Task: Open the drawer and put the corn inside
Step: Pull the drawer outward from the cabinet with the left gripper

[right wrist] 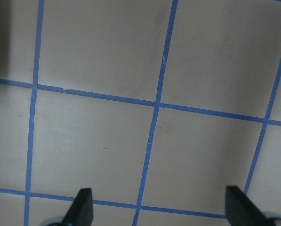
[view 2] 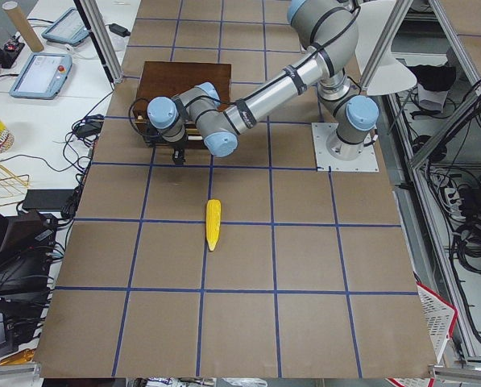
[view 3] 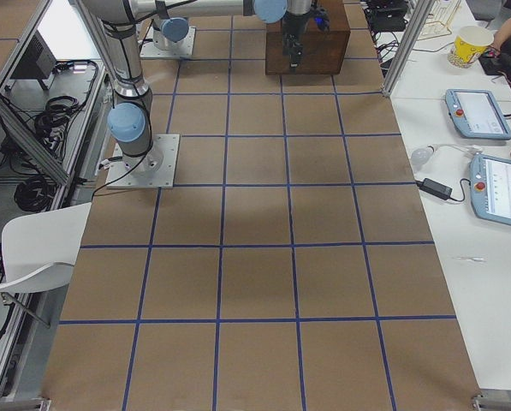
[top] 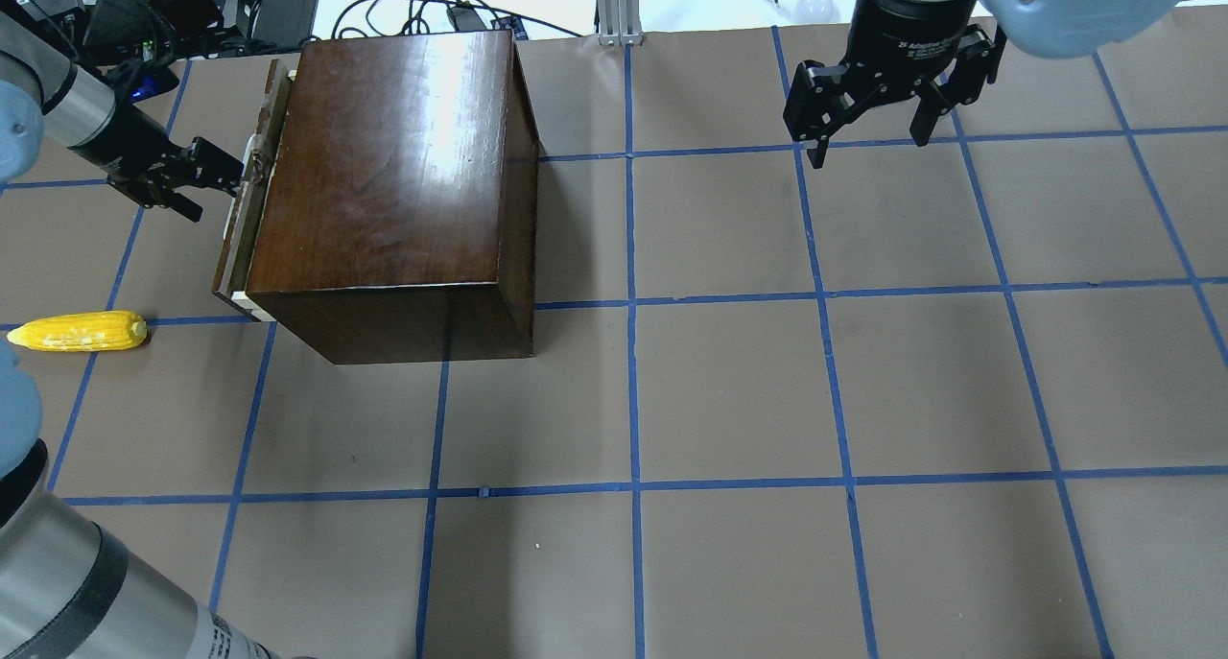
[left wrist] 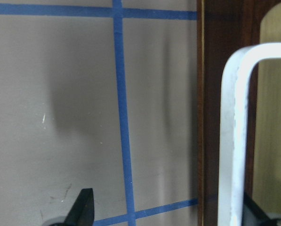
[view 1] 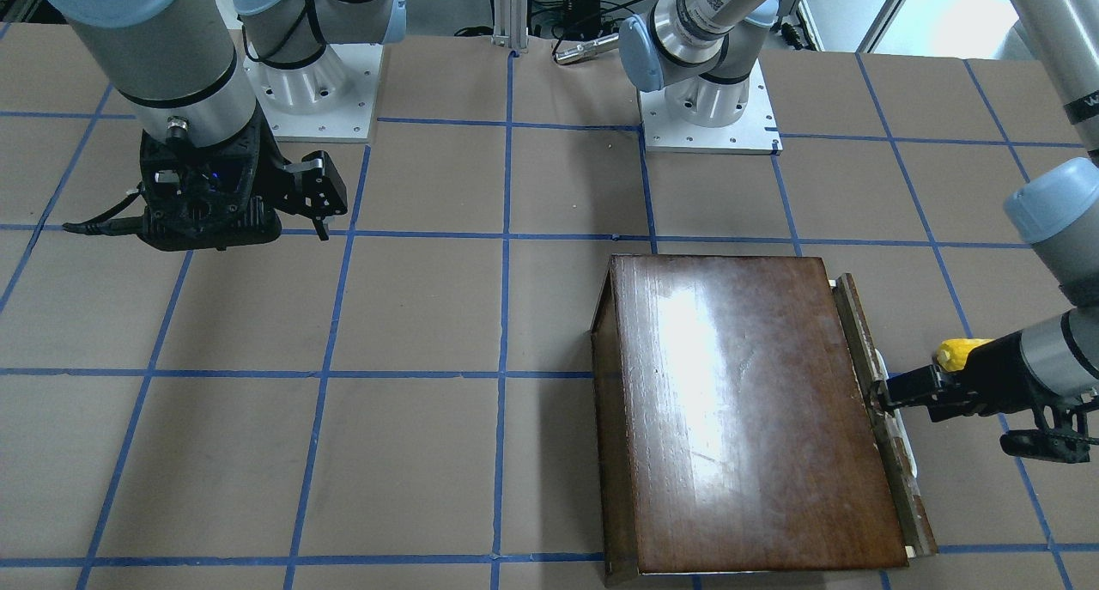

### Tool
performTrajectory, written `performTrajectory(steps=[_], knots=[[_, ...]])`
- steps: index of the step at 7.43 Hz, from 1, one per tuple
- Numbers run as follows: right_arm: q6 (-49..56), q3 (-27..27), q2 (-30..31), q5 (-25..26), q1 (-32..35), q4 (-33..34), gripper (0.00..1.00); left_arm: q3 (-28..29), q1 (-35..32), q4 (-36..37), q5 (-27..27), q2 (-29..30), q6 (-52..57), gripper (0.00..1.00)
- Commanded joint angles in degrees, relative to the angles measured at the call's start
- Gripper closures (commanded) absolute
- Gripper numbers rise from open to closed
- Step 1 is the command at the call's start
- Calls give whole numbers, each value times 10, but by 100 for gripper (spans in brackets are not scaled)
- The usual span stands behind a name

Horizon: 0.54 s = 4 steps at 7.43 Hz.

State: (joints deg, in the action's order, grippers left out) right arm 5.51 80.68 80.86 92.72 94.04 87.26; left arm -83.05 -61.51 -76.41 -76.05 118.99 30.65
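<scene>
The dark-brown cabinet (top: 384, 160) stands at the table's far left. Its drawer (top: 238, 256) is almost shut, the chipped front panel (view 1: 889, 461) just off the box. My left gripper (top: 235, 175) is open at the panel. In the left wrist view the white handle (left wrist: 234, 132) stands between its wide-apart fingertips (left wrist: 81, 209), close to the right one. The yellow corn (top: 77, 331) lies on the table near that arm, clear of the cabinet, and shows partly behind the arm in the front view (view 1: 962, 349). My right gripper (top: 868, 146) hangs open and empty over the far right.
Blue tape lines grid the brown table (top: 729, 390). The two arm bases (view 1: 708, 100) stand at the robot's edge. Side benches with tablets (view 3: 478, 111) and a paper cup (view 3: 469, 43) lie beyond the table's far edge.
</scene>
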Motion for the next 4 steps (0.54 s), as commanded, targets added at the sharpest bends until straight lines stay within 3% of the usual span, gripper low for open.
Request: performTrajectory(steps=[1,4], knots=[[-1,0,0,0,0,0,0,10,7,1,-2,3,0,0],[-1,0,0,0,0,0,0,14,28,1,-2,4,2,0]])
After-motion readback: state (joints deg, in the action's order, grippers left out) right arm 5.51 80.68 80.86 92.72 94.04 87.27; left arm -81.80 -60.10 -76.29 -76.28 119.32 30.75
